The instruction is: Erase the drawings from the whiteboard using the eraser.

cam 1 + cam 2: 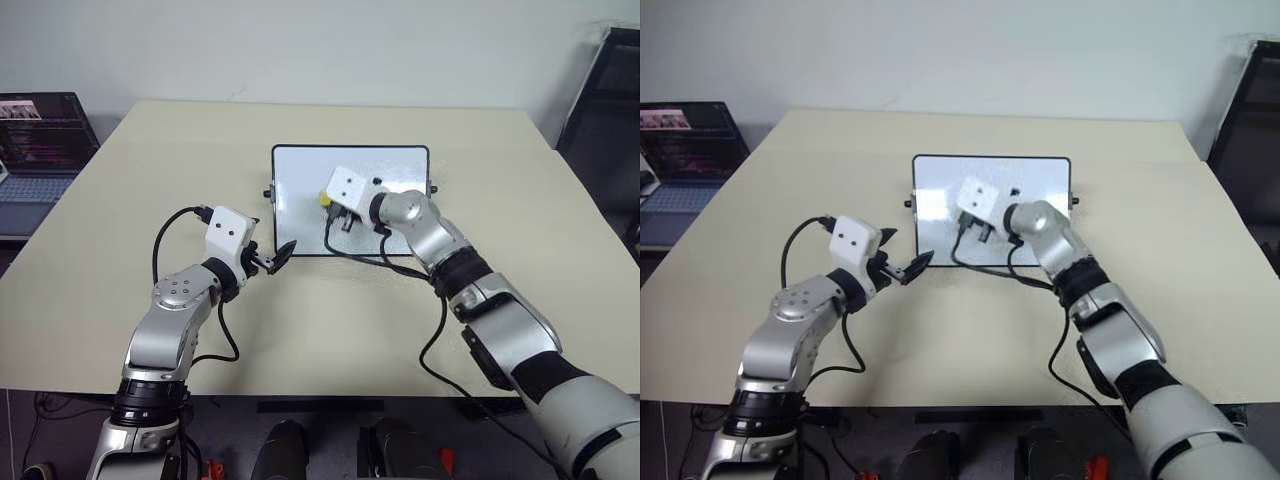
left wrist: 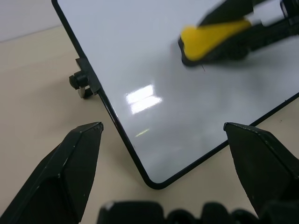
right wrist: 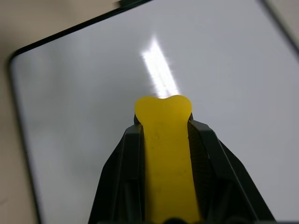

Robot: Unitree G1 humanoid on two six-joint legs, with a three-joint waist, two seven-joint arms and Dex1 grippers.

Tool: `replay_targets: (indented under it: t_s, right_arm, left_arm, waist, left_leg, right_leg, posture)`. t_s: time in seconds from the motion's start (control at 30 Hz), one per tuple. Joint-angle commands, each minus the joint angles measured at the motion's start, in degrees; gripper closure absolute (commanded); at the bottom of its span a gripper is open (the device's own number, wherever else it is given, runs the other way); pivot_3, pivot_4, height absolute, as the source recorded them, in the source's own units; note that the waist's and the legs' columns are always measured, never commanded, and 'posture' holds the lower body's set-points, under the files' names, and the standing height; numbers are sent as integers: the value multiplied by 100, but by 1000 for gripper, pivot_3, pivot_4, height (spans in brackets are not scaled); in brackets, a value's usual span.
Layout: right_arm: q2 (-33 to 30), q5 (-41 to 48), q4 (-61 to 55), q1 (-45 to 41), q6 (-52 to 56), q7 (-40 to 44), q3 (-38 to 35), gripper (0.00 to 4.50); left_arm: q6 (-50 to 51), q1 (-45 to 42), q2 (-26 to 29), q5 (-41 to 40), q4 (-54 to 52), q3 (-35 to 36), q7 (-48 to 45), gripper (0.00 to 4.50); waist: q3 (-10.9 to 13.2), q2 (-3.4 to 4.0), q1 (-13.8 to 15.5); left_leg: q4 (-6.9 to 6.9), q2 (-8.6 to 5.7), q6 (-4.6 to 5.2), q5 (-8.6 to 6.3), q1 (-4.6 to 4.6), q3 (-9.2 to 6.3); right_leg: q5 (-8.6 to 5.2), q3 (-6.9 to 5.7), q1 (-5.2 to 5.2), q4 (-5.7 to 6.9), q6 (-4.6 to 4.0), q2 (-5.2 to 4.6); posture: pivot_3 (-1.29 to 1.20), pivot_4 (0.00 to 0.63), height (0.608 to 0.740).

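Gripping the eraser [image 3: 163, 154] tightly between its two black fingers, the right gripper [image 1: 343, 218] hangs over the middle of the whiteboard [image 1: 300, 165], which lies flat on the tabletop [image 1: 130, 180]. The eraser's long axis runs along the gripper's own line, its rounded yellow tip sticking out past the fingertips and pointing toward the board's far-left part; seen from the left wrist, its dark underside faces down and sits at or just above the white surface, though I cannot tell whether it actually touches.

The left gripper [image 1: 275, 257] stands wide open and holds nothing, its fingers straddling the whiteboard's near-left corner without clearly touching the frame; it is the nearer one to brace that corner, while the right is the only one placed to wipe.

The whiteboard's long axis runs left to right across the robot's front, a small black knob [image 2: 80, 83] on its left edge. The drawings are not clear to me: only a tiny dark tick shows just beside the eraser, and the rest of the surface looks white with glare. I judge the next stroke should sweep sideways along the board's long axis.
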Motion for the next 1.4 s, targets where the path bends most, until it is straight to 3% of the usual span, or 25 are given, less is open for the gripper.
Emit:
replay_targets:
  t_s: [0.03,0.17,0.27,0.6,0.73,0.97,1.13,1.3,1.4]
  right_arm:
    - [-103,-232,0,71,149,-32,62,3539]
    - [1,-253,344,-364,-203,-1110,-308,3539]
    - [15,-221,546,-524,-351,-1410,-383,3539]
    - [-209,-367,-59,177,-193,311,268,3539]
    - [-288,-541,-232,261,-179,249,322,3539]
    - [-151,-683,208,-302,-638,-1255,-65,3540]
    - [-171,-660,207,-192,-585,-939,-17,3540]
    - [-196,-507,-485,262,-399,50,143,3540]
    - [-189,-470,-837,442,-238,104,45,3540]
  left_arm:
    - [9,-91,31,-11,-319,46,26,0]
    - [87,-112,14,-11,-391,20,49,0]
    - [132,-140,8,-11,-413,14,60,0]
    - [144,-142,-9,-21,-436,15,70,0]
    - [155,-152,-16,-27,-437,12,80,0]
    - [162,-159,-22,-35,-434,1,82,0]
    - [178,-159,-36,-40,-455,-4,94,0]
    - [186,-153,-48,-42,-467,-18,75,0]
    - [179,-169,-49,-48,-458,-29,45,0]
  waist:
    - [0,0,-16]
    - [1,0,-17]
    - [1,0,-14]
    - [0,-1,-71]
    - [0,-1,-84]
    - [1,-1,-76]
    - [1,-1,-81]
    - [1,-1,-83]
    - [2,-1,-84]
  left_leg:
    - [1,0,0,0,6,2]
    - [4,1,2,6,8,-2]
    - [3,0,1,9,6,-1]
    - [-9,1,0,6,5,1]
    - [-3,2,0,7,9,1]
    - [1,1,-5,14,7,-1]
    - [-11,0,-7,11,2,2]
    - [-15,3,-8,10,2,-1]
    - [-13,2,-8,10,2,0]
  right_leg:
    - [0,2,2,4,0,1]
    - [0,3,3,8,0,4]
    - [0,7,2,7,0,4]
    - [-2,15,1,0,-3,4]
    - [-2,12,3,6,-1,4]
    - [-2,15,1,7,-1,5]
    - [-2,22,-3,0,-2,4]
    - [-4,21,-3,-5,-4,4]
    - [-4,20,-3,-3,-4,4]
  posture:
    - [0,150,740]
    - [0,150,740]
    - [0,150,740]
    - [0,150,740]
    - [0,150,740]
    - [0,150,740]
    - [0,150,740]
    - [0,150,740]
    - [0,150,740]
